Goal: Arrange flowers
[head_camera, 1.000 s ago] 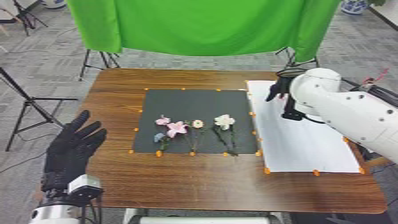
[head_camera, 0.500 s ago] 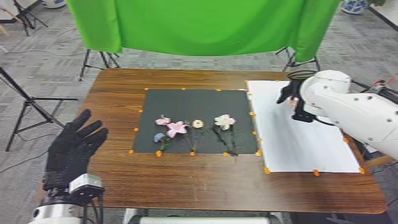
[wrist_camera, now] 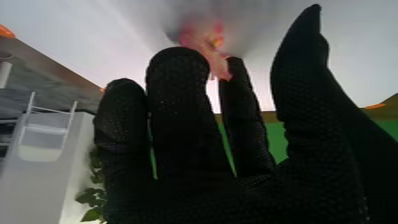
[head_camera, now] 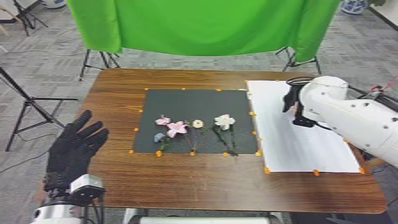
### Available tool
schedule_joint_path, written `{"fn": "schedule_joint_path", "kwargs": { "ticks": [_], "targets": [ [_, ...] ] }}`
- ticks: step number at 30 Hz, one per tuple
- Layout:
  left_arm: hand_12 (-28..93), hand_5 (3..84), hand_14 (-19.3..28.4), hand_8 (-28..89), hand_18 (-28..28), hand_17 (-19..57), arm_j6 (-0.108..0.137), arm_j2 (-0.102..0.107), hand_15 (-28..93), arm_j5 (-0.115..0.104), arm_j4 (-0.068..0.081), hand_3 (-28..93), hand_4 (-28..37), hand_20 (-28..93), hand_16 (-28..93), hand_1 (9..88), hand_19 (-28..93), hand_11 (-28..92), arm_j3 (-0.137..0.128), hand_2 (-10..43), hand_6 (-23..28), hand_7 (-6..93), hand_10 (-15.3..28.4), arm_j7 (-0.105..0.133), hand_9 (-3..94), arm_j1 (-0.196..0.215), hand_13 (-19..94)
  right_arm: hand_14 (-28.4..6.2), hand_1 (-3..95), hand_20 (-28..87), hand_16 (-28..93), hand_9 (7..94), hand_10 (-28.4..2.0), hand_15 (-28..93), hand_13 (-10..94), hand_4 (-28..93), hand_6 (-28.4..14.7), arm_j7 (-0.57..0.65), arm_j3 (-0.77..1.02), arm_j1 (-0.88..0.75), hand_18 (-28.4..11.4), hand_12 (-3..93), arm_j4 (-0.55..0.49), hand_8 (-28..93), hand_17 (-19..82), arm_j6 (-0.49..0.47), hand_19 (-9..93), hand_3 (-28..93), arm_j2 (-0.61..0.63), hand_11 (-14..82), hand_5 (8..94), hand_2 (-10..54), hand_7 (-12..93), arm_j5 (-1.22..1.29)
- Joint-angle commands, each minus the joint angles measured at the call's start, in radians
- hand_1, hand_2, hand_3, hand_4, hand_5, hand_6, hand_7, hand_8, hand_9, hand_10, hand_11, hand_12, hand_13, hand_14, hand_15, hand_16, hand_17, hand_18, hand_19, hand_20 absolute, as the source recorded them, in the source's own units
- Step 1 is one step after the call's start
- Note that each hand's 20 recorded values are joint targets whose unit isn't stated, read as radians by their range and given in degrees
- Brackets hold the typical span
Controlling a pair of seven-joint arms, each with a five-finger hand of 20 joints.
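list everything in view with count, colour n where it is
Table: one, brown wood, centre
Sheet: one, dark grey, table's middle
Paper: one, white, table's right side
Flowers on the sheet: five; small pink, star-shaped pink, blue, cream, white
Flower near right fingertips: one, pink-red
Markers: many, orange, along sheet and paper edges
Cloth: one, green, beyond table
Stands: several, black, around table
Pots: two, blue-and-white, far floor
Carpet: grey, floor
Leaves: green, background
Left robot hand: one, black, left
Right robot hand: one, black, over paper
Arms: two, white, left and right
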Motion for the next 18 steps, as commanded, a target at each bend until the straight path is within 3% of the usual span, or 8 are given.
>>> {"fn": "schedule_joint_path", "kwargs": {
  "ticks": [1,4,7,9,12,13,18],
  "targets": [
    [11,37.6,25.8,-8,23.4,-8.7,-0.014,-0.006,58,0.008,0.001,65,-22.8,9,-12,29.1,47,31,-0.001,7.2,9.7,11.3,19.1,-0.021,33.0,0.000,22,-5.8,41.9,23,11,62.8,-16.4,76,72,-27,-1.4,0.039,-0.055,-0.028,-14.9,13.6,-0.032,-13,51,0.113,93,83,0.032,17.5,52.3,-6.4,23,-0.056],
    [11,37.6,25.8,-8,23.4,-8.7,-0.017,-0.013,58,0.016,0.001,65,-22.8,9,-13,29.1,47,31,-0.003,7.2,9.7,11.3,19.1,-0.029,33.0,0.000,22,-2.9,49.6,25,13,70.3,-13.6,74,76,-28,-0.5,0.055,-0.086,-0.030,-12.9,16.6,-0.048,-9,54,0.179,93,80,0.039,17.8,57.3,-8.6,28,-0.094],
    [11,37.6,25.9,-8,23.4,-8.7,-0.018,-0.015,58,0.017,0.001,65,-22.7,9,-13,29.1,47,31,-0.003,7.2,9.7,11.2,19.1,-0.031,33.0,0.002,22,-0.7,58.0,27,15,81.6,-8.2,72,80,-28,0.0,0.057,-0.120,-0.026,-11.3,28.6,-0.061,-1,58,0.264,93,74,0.051,9.4,64.0,-9.5,38,-0.102],
    [11,37.6,25.8,-8,23.4,-8.6,-0.020,-0.018,58,0.020,0.001,65,-22.6,9,-13,29.1,47,31,-0.004,7.2,9.7,11.2,19.1,-0.037,33.0,0.002,22,0.3,59.8,28,16,86.4,-6.4,71,83,-28,1.3,0.066,-0.132,-0.023,-10.6,31.7,-0.077,1,60,0.310,93,73,0.059,9.4,68.2,-9.5,42,-0.106],
    [11,37.6,25.8,-8,23.4,-8.7,-0.011,-0.005,58,0.007,-0.002,65,-22.7,9,-13,29.1,47,31,-0.003,7.2,9.7,11.2,19.1,-0.024,33.0,0.013,22,0.7,60.7,29,16,88.1,-6.1,71,84,-28,1.4,0.064,-0.155,-0.007,-10.3,32.4,-0.093,1,61,0.348,93,73,0.059,9.7,70.1,-9.5,42,-0.121],
    [11,37.6,25.9,-8,23.4,-8.7,-0.003,0.010,58,-0.007,-0.003,65,-22.6,9,-13,29.1,47,31,0.003,7.2,9.7,11.2,19.1,-0.007,33.0,0.014,22,0.7,60.9,29,16,88.4,-6.0,71,84,-28,1.2,0.069,-0.147,-0.007,-10.2,32.6,-0.100,0,61,0.350,93,73,0.056,9.8,70.7,-9.5,42,-0.123],
    [11,37.7,25.9,-8,23.4,-8.7,-0.001,0.011,58,-0.003,-0.006,65,-22.7,9,-13,29.2,47,31,-0.002,7.3,9.7,11.2,19.1,-0.015,33.0,0.017,22,0.8,61.1,31,16,89.3,-6.2,71,85,-28,0.8,0.088,-0.148,0.009,-10.3,33.2,-0.148,1,62,0.395,93,74,0.048,9.9,72.0,-9.5,41,-0.135]
  ]
}}
